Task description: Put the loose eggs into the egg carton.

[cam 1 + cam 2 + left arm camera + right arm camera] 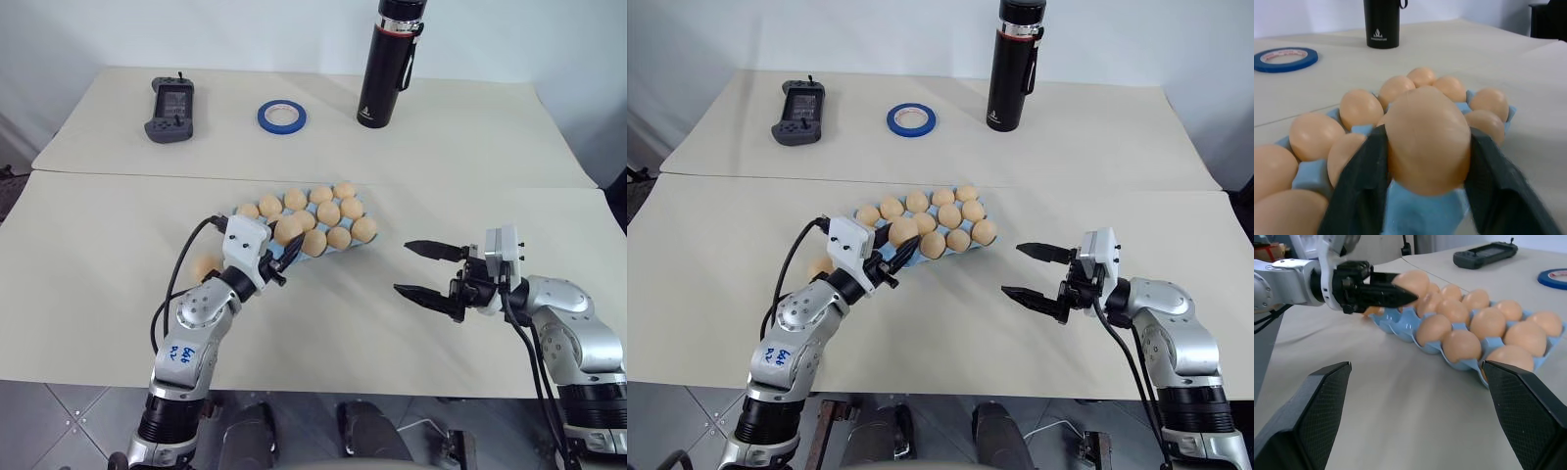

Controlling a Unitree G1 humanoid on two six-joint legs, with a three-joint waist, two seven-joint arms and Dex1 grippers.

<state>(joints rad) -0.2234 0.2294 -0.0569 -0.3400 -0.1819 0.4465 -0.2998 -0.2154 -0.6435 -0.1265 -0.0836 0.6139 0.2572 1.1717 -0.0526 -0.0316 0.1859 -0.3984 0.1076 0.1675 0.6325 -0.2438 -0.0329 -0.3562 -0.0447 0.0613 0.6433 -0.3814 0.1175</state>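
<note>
The left gripper (284,257) pinched a smooth, matte tan egg (1427,139) between its black fingers, over the near-left cups of the moulded light-blue egg carton (1400,323). One loose egg (205,267) lay at the carton's eight o'clock. The right gripper (427,270) stood spread wide, at four o'clock from the carton.

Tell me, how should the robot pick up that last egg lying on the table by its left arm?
Judging by the pictures, the loose egg lies on its side on the bare table, left of the egg carton. Best come straight down from above and close the fingers across its narrow middle, where the sides run nearly parallel; the rounded ends would slip. The left gripper holds another egg with its fingers nearly level.
</note>
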